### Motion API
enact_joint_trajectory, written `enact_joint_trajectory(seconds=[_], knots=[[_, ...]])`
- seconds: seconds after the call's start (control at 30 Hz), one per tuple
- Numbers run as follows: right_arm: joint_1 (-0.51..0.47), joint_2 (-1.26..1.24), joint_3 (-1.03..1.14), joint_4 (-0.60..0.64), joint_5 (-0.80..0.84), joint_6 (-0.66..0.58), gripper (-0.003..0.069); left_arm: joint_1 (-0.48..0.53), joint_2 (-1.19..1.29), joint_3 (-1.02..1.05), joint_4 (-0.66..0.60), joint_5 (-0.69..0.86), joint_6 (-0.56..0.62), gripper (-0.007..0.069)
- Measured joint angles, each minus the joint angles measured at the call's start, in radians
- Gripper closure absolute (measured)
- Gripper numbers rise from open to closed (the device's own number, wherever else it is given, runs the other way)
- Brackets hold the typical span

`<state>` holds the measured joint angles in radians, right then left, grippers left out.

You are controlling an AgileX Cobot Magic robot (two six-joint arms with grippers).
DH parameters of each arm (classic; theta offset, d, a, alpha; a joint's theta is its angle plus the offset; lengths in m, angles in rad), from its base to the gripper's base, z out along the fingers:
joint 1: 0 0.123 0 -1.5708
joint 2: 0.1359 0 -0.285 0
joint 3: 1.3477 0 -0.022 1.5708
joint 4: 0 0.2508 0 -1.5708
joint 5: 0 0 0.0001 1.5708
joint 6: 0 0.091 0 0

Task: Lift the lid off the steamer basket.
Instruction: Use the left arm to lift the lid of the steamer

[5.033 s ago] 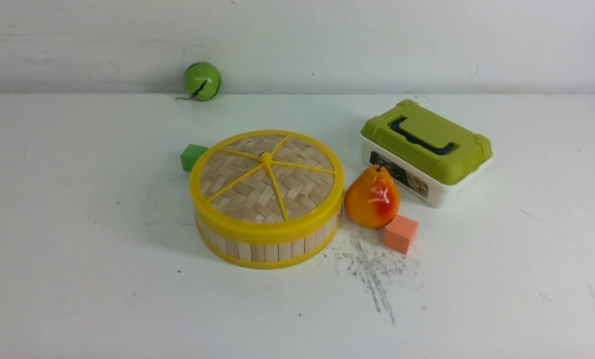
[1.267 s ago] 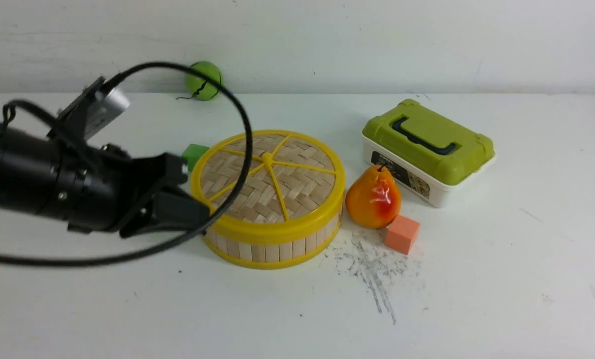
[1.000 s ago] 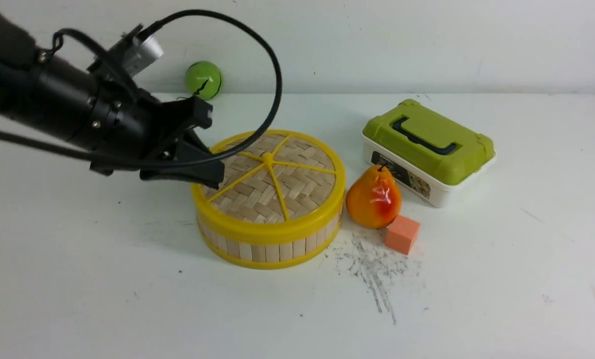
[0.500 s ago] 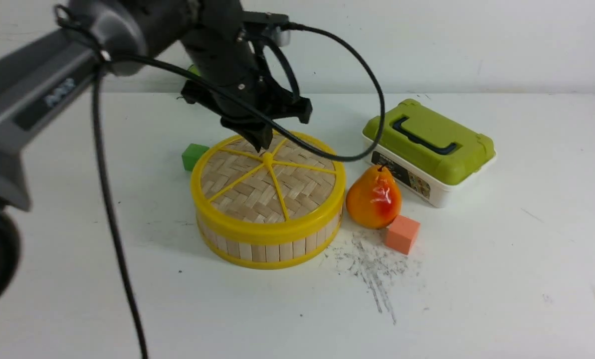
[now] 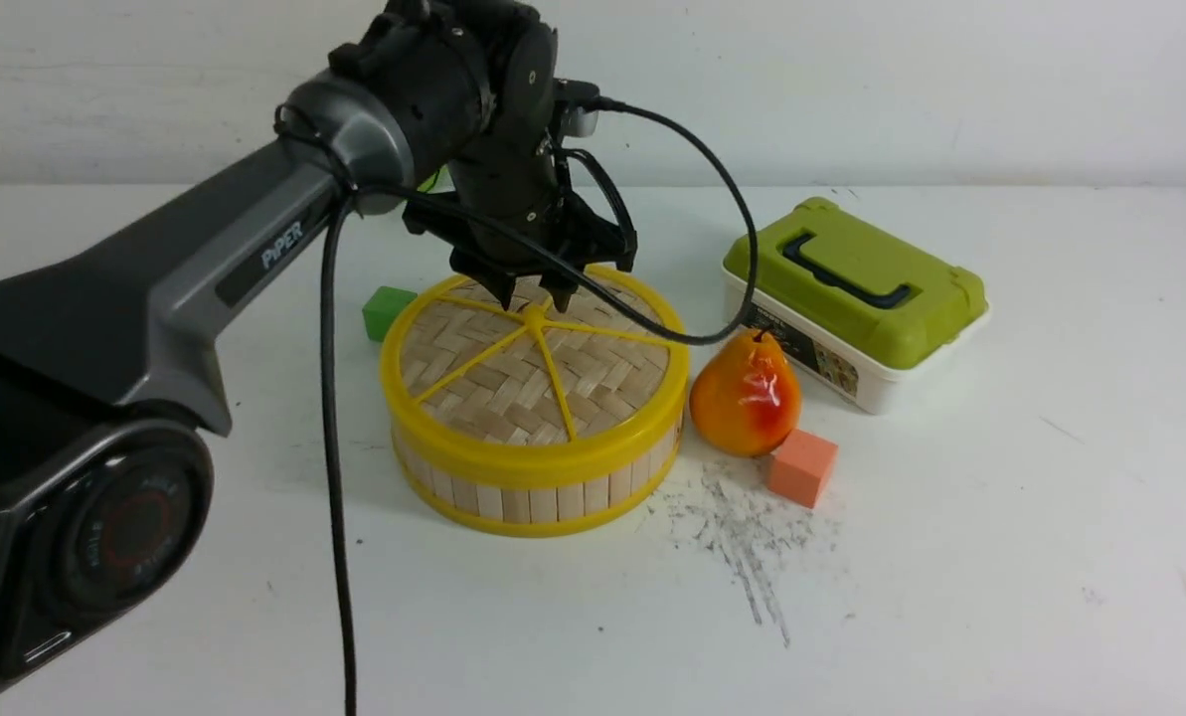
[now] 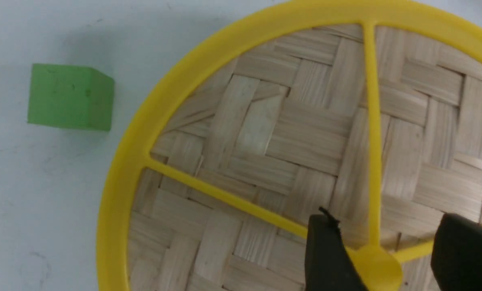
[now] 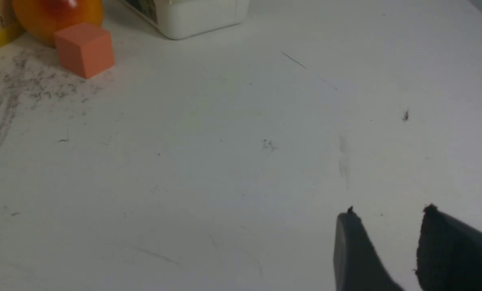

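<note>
- the lid (image 5: pixel 593 393) sits flat on the steamer basket (image 5: pixel 543 504), a little left of centre on the surface (image 5: pixel 901 597) from my camera between the arms.
- it's round, so i have no long axis to match; what i need is the yellow knob (image 5: pixel 534 316) at its middle, where the spokes meet.
- my left claw (image 5: pixel 533 300) is by far the nearer one, pointing down over the middle of the lid. its fingers stand wide, nothing gripped.
- from the left wrist i see the knob low in the gap between the fingertips. i can't tell whether the tips touch the weave.
- i judge this as the lining-up step: centre the knob between the fingers, sink if there's room, then close and lift straight up. closing too high could let it slip.
- my right claw (image 7: pixel 390 212) is well apart from the basket, fingers parted and holding nothing.
- the green cube (image 5: pixel 387 313) is just beside the basket on the left, the pear (image 5: pixel 745 398) on the right.
</note>
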<state>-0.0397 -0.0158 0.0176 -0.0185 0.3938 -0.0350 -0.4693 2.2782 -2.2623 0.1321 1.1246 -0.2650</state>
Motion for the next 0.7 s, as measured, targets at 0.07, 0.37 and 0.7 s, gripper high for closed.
enact_joint_trajectory(seconds=[0.07, 0.37, 0.7], knots=[[0.0, 0.0, 0.0, 0.0, 0.0, 0.0, 0.0419, 0.001, 0.011, 0.001, -0.004, 0.001, -0.006, 0.0269], [0.0, 0.0, 0.0, 0.0, 0.0, 0.0, 0.0419, 0.0, 0.02, 0.0, -0.011, 0.021, -0.01, 0.0369], [0.0, 0.0, 0.0, 0.0, 0.0, 0.0, 0.0419, 0.0, 0.013, -0.003, -0.004, 0.028, -0.011, 0.0517]])
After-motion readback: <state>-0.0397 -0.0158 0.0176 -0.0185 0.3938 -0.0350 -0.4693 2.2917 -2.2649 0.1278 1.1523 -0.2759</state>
